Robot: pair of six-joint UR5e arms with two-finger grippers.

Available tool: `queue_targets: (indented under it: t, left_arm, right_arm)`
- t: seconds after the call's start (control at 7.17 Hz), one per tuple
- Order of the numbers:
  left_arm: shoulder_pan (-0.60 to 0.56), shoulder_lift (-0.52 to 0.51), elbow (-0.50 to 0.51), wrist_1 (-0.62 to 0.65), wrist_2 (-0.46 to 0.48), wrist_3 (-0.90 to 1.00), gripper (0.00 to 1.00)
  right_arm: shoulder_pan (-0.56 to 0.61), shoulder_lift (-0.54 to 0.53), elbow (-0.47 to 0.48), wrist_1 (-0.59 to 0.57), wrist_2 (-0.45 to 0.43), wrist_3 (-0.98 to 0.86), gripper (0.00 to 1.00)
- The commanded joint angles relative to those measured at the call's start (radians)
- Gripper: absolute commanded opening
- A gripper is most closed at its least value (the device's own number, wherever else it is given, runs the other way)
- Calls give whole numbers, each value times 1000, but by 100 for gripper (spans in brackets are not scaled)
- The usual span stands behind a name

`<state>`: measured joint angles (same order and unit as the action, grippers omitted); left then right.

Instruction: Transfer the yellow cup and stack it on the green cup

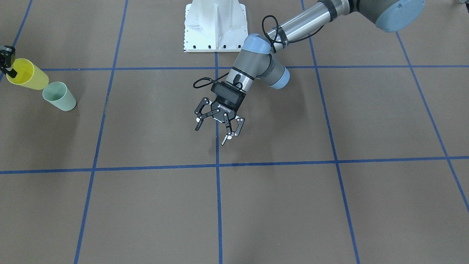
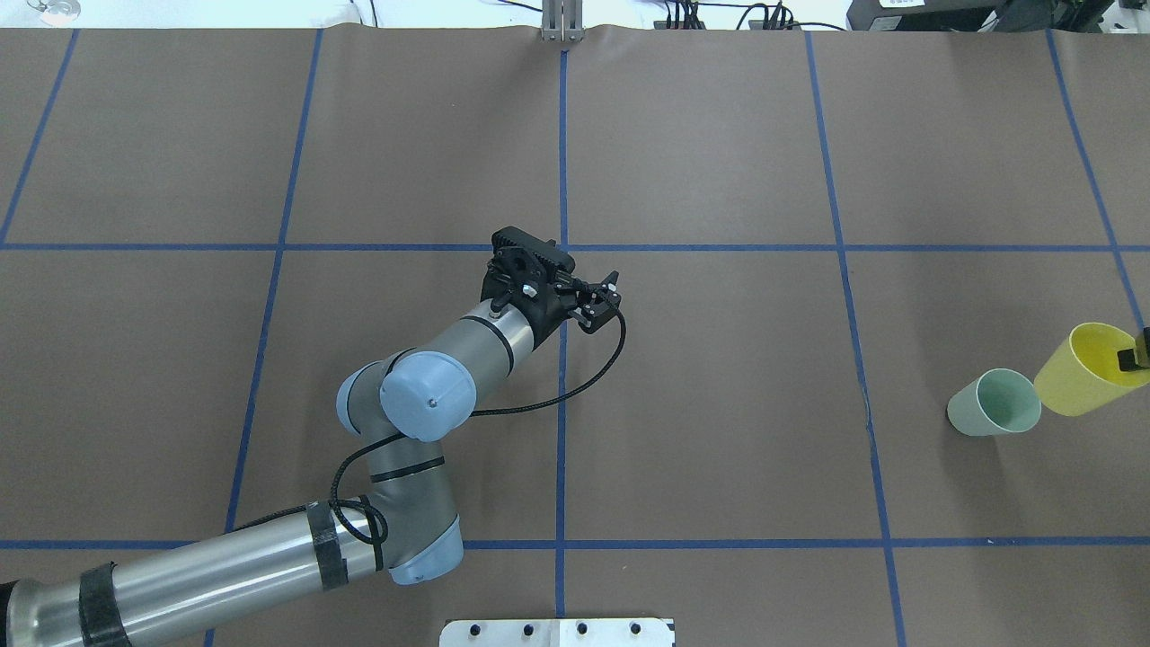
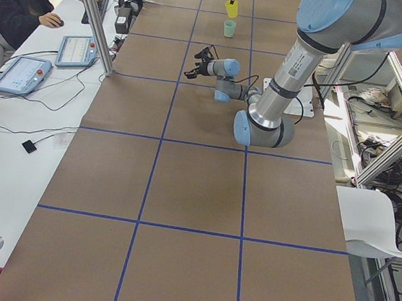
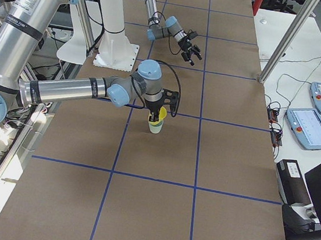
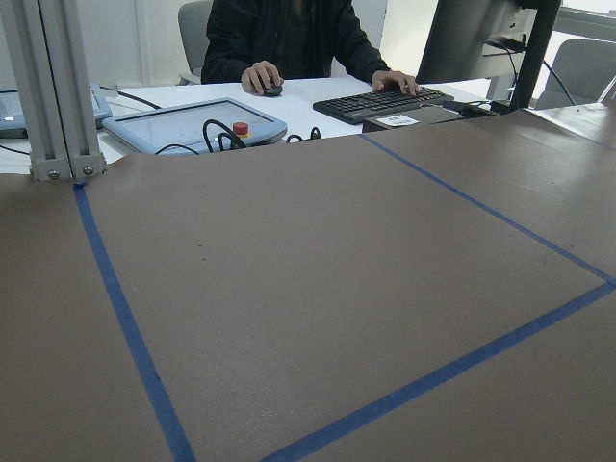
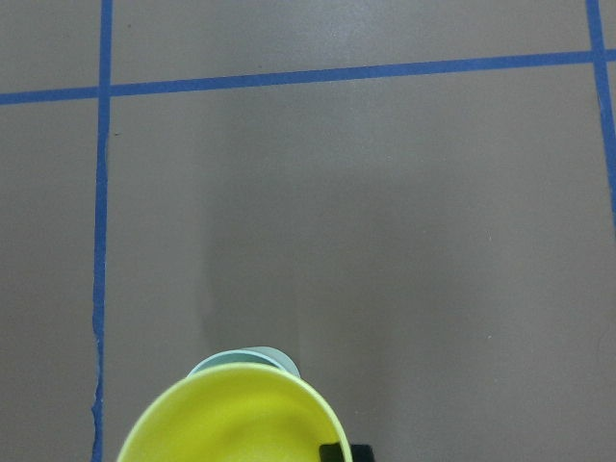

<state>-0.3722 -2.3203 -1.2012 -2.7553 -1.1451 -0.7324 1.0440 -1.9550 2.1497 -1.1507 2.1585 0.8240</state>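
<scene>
Brown paper covers the bench [image 2: 719,135], marked off into big squares by blue tape lines [image 2: 562,162]. At the side desk [image 3: 15,122] a person [image 5: 289,38] in a dark top sits with one hand on a mouse [image 5: 272,90] and the other on a keyboard [image 5: 385,101].

Near the middle of the bench the left tool [image 1: 211,135] hangs a little above the paper. Its two fingers are spread wide with nothing between them.

Both cups are far over at the robot's right end. The green cup [image 2: 995,403] stands upright on the paper with its mouth up. The right tool [image 2: 1136,354] pinches the yellow cup [image 1: 29,77] by the rim, with one finger down inside the mouth. From the right end of the bench the yellow cup looks lifted off the paper, close above the green cup and a little to one side. From overhead its base just overlaps the green rim. It is not seated in the green cup. The right wrist camera looks past the yellow rim, and a sliver of the green rim shows just beyond it.
</scene>
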Motion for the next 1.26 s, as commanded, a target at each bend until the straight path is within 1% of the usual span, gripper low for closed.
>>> queue_targets:
  t: [0.0, 0.42, 1.12]
  left_arm:
    - [1, 9, 0, 0, -1, -1, 99]
    - [1, 10, 0, 0, -2, -1, 99]
    - [1, 10, 0, -1, -2, -2, 99]
  right_arm:
    - [-38, 28, -25, 2, -22, 39, 0]
    - [-65, 27, -28, 2, -17, 55, 0]
    - [-68, 54, -40, 2, -22, 55, 0]
